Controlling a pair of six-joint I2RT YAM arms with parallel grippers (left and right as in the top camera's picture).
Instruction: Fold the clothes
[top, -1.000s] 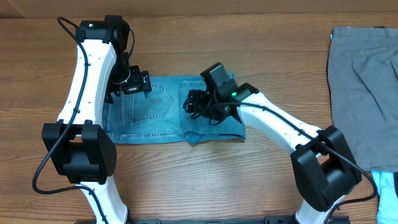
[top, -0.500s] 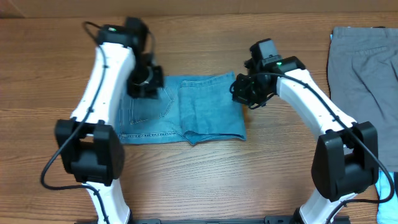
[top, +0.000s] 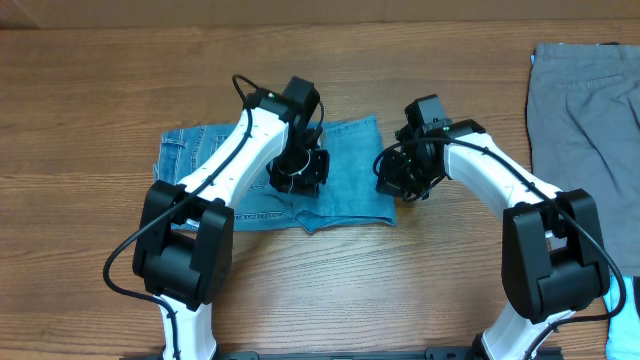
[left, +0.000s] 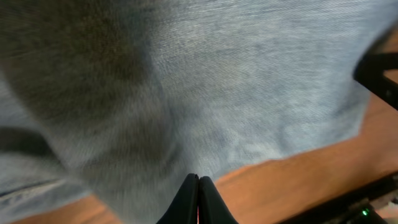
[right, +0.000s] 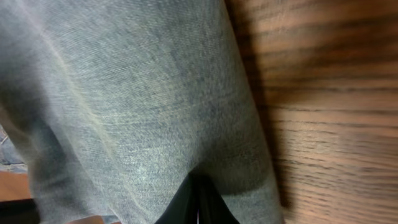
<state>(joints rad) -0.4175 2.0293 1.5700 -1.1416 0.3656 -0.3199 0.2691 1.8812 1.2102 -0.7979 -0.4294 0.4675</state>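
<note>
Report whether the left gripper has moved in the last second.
Yes. Left gripper moved right along the jeans, closer to the grey cloth.

Jeans (top: 350, 165): faded denim cloth, fine matt weave; table (top: 100, 90): grained wood, low sheen; arm shells (top: 232, 158): glossy white plastic.

white arms (top: 228, 160) — black joints (top: 165, 262), black cables (top: 107, 270), black fingers (left: 186, 205)

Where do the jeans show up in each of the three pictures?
Overhead: the jeans lie spread left of centre.
Left wrist: the jeans fill most of the frame.
Right wrist: the jeans cover the left and middle.
Shared landmark: the wooden table, seen bottom right in left wrist and on the right in right wrist.
</note>
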